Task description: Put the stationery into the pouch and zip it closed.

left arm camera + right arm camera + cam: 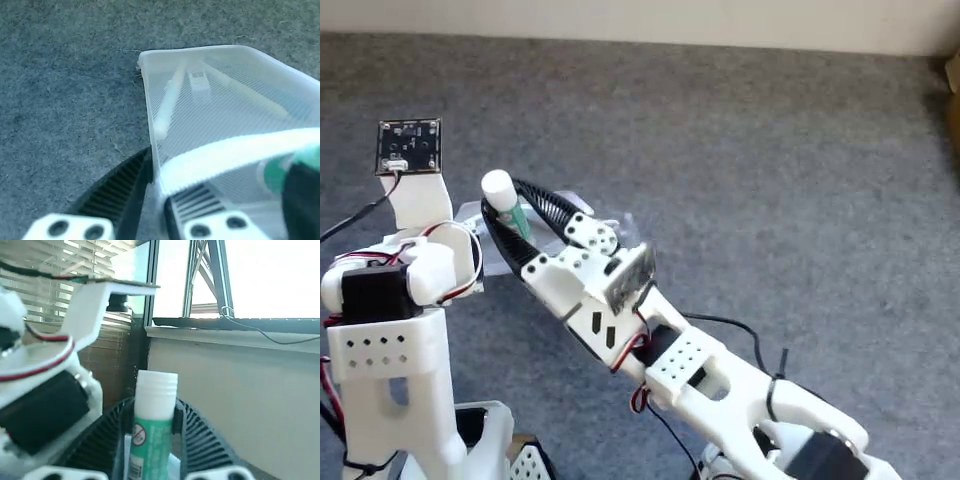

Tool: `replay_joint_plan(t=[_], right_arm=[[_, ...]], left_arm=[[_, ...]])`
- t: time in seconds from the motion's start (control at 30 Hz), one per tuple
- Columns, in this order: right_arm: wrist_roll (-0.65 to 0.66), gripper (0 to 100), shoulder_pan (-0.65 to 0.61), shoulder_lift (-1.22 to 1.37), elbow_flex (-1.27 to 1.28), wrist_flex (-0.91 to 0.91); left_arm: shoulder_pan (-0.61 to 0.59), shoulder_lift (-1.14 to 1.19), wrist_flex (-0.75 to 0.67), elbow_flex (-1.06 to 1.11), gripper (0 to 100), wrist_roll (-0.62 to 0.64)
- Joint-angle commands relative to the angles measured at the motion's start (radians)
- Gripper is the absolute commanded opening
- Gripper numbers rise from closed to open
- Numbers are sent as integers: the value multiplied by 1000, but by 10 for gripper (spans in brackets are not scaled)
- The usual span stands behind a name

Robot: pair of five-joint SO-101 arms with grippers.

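High view, left to right: two arms on the grey counter [770, 130]. My left arm [390, 330] stands at the left edge, and my right arm [720, 375] slants in from the lower right. Between them is one glue stick [498, 186], with a white cap and green body. My right end effector [505, 208] is clamped around its body, cap end up and tilted.

In the left wrist view, my left end effector [155, 185] is pinched on the rim of the one pouch [215, 115], a pale see-through mesh held up off the counter. Its white zip band runs across just above my fingers [117, 200]. Through the mesh I count two long pale sticks and one small blocky piece, but I cannot tell what they are. The glue stick's green end sits at the pouch's right side, just beside the band.
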Motion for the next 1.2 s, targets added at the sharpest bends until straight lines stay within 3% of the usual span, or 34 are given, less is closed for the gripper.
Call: replay_joint_plan(t=[0.0, 0.13, 0.37, 0.8, 1.17], right_arm=[[103, 9, 21, 50, 35, -180], [147, 15, 10, 64, 53, -217], [150, 192, 8, 59, 119, -220], [149, 191, 7, -102, 193, -211], [146, 191, -16, -421, 203, 292]], left_arm=[[21, -5, -3, -18, 7, -14], [21, -5, -3, -18, 7, -14], [19, -5, -2, -18, 7, -14], [19, -5, -2, -16, 7, -15], [19, -5, -3, -15, 7, -15]])
